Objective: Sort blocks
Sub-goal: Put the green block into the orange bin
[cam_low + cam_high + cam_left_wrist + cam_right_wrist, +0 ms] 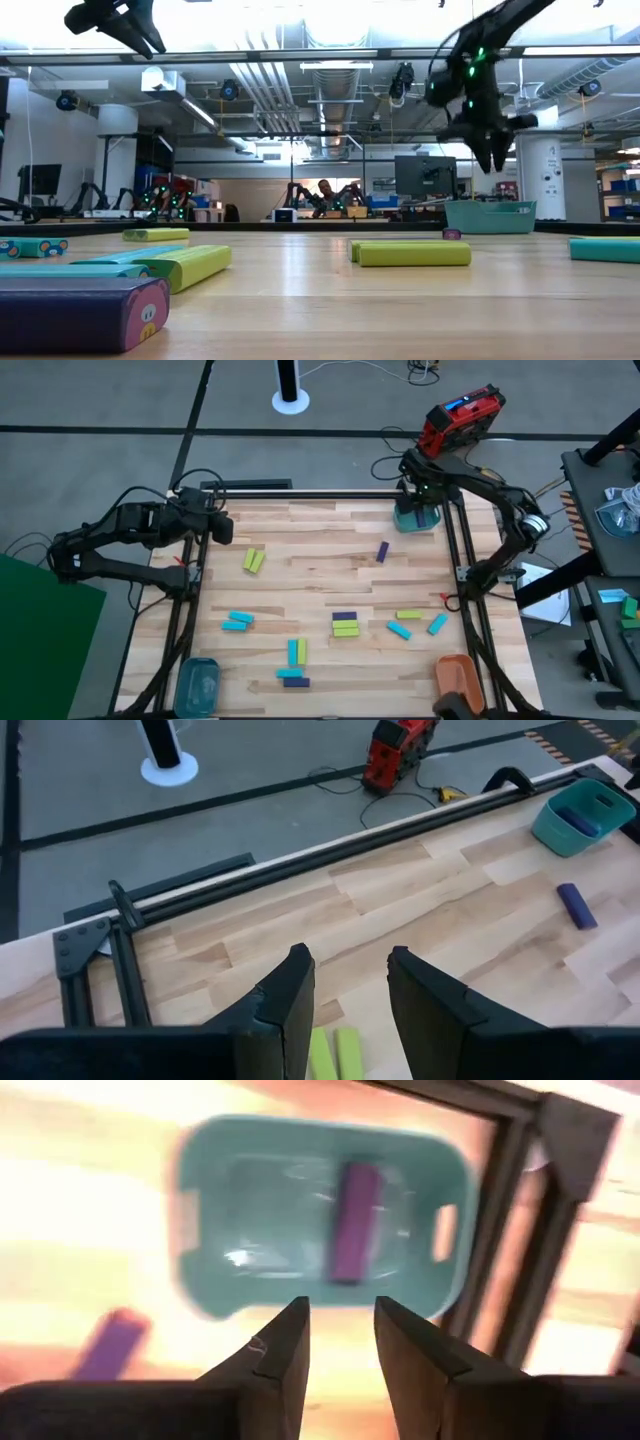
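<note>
So right gripper [340,1342], fingers apart w/ nothing held, hangs over teal plastic bowl [210,1200] w/ purple flat block [354,1220] inside; left gripper [348,990] also apart, near table's far-left corner.

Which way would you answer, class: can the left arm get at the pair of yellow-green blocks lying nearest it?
Probably yes. The left gripper hangs open above the table's far left part, the yellow-green pair lies just ahead of it, and nothing stands between. The right gripper is off over the teal bowl.
</note>
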Robot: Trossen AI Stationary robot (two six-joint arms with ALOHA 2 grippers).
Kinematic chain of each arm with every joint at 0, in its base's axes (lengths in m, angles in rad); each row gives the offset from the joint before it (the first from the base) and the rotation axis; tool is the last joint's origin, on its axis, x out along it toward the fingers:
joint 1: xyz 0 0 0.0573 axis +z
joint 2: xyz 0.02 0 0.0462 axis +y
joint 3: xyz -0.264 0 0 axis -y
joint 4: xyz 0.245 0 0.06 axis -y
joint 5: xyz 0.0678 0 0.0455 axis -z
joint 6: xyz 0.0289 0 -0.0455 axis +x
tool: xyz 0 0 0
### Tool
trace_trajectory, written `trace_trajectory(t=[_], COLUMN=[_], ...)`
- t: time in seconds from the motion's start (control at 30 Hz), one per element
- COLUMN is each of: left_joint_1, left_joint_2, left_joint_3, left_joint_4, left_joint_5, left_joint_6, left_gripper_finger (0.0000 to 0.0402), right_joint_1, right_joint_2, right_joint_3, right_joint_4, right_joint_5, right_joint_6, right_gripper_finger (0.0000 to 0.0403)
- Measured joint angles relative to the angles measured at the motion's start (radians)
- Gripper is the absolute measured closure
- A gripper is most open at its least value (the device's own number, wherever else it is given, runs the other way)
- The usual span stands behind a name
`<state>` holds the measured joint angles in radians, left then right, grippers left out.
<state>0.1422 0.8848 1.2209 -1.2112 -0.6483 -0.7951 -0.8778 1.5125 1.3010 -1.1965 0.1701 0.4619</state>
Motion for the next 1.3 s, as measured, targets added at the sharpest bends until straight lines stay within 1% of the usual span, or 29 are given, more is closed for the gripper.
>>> trace_trajectory(t=[0.1,0.23,0.37,0.5,0.67,0.83,0.97,1.13,1.3], left_joint_1=[0.0,0.0,0.0,0.0,0.0,0.0,0.0,0.0,0.0], left_joint_2=[0.0,0.0,0.0,0.0,0.0,0.0,0.0,0.0,0.0], left_joint_3=[0.0,0.0,0.0,0.0,0.0,0.0,0.0,0.0,0.0], left_joint_4=[0.0,0.0,-0.001,-0.001,-0.001,-0.001,-0.001,-0.001,-0.001], left_joint_5=[0.012,0.014,0.014,0.015,0.015,0.016,0.016,0.015,0.012], left_joint_6=[0.0,0.0,0.0,0.0,0.0,0.0,0.0,0.0,0.0], left_gripper_finger=[0.0293,0.0293,0.0293,0.0293,0.0293,0.0293,0.0293,0.0293,0.0293], right_joint_1=[0.057,0.146,0.229,0.28,0.286,0.252,0.227,0.223,0.218], right_joint_2=[-0.05,-0.078,-0.066,-0.018,0.093,0.229,0.308,0.335,0.315], right_joint_3=[0.0,0.0,0.0,0.0,0.0,0.0,0.0,0.0,0.0], right_joint_4=[0.001,0.007,0.038,0.066,0.083,0.11,0.108,0.116,0.149], right_joint_5=[-0.05,-0.074,-0.076,-0.078,-0.073,-0.069,-0.053,-0.003,0.02], right_joint_6=[0.056,0.123,0.139,0.148,0.097,0.008,-0.002,-0.003,-0.007], right_gripper_finger=[0.0313,0.0343,0.0371,0.0391,0.0393,0.0393,0.0393,0.0393,0.0391])
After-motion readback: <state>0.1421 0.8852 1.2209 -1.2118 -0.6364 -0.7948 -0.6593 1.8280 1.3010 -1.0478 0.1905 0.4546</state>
